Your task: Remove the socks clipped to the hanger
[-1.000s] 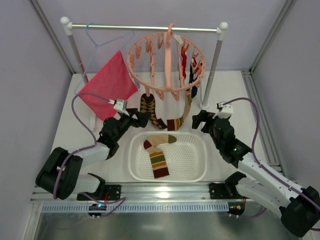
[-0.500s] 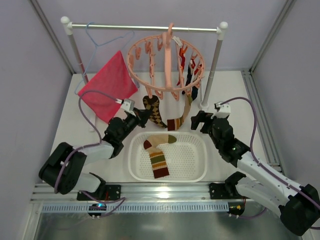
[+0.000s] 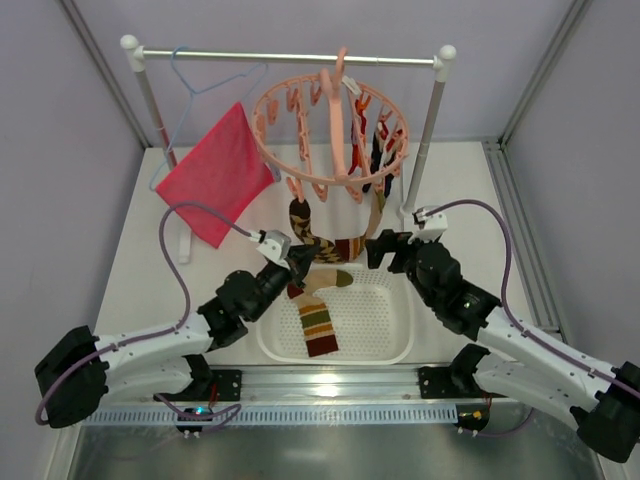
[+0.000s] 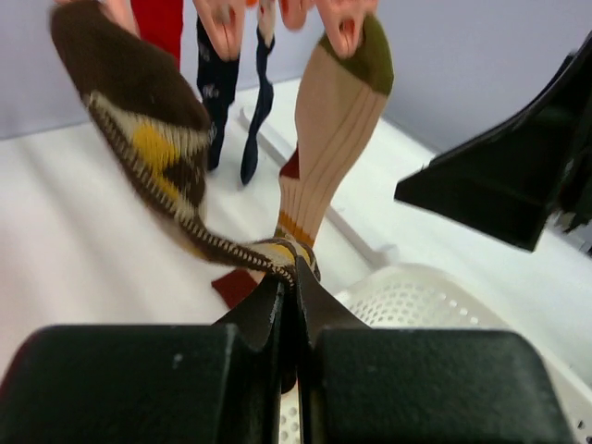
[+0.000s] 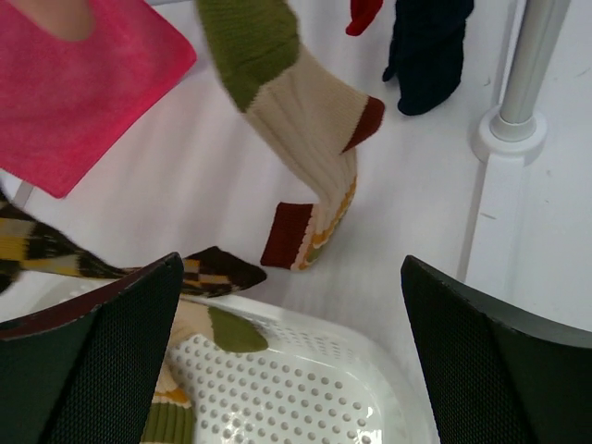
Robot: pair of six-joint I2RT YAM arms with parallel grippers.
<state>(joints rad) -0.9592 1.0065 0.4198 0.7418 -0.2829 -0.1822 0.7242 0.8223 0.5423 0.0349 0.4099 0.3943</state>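
Now, left pincer (image 4: 289, 282) clamped on argyle sock (image 4: 153, 139) (clipped to hanger (image 3: 330, 185)), right pincer (image 5: 291, 268) spread wide, empty

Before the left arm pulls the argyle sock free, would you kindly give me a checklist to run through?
1. Grip: left pincer shut on the argyle sock - ok.
2. Release: the sock's top is pinned by a clip on the hanger - not ok, needs pulling.
3. One sock only: the striped sock ends right at the fingertips - cannot tell.
4. Landing: basket lies just below the pincer - ok.
5. Other arm: right pincer open, apart from both socks - ok.
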